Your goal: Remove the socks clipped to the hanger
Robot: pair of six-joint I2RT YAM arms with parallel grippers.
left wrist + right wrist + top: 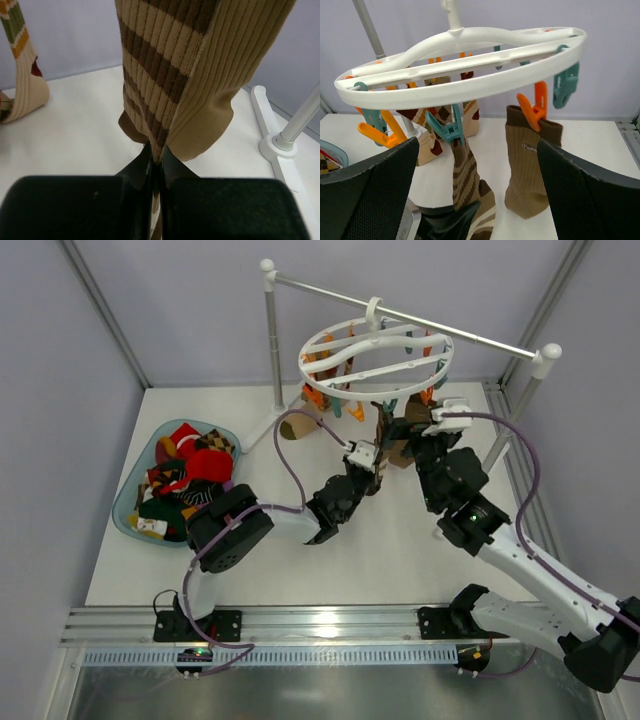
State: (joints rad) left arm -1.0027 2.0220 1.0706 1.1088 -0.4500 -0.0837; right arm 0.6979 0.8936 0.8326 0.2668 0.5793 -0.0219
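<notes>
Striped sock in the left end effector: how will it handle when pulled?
Probably floppy: the striped sock hangs limp and folds at the left end effector. Ribbed knit likely stretches before the teal clip lets go. The hanger may tilt.

White ring hanger (470, 86) hangs tilted; striped tan-brown sock (465, 175) and plain brown sock (527, 172) dangle limp, clipped under rim.

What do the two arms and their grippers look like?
The left arm and right arm have black joint housings, white links and looping purple cables. The left gripper has flat black fingers; the right gripper has broad black fingers with a fine mesh texture.
</notes>
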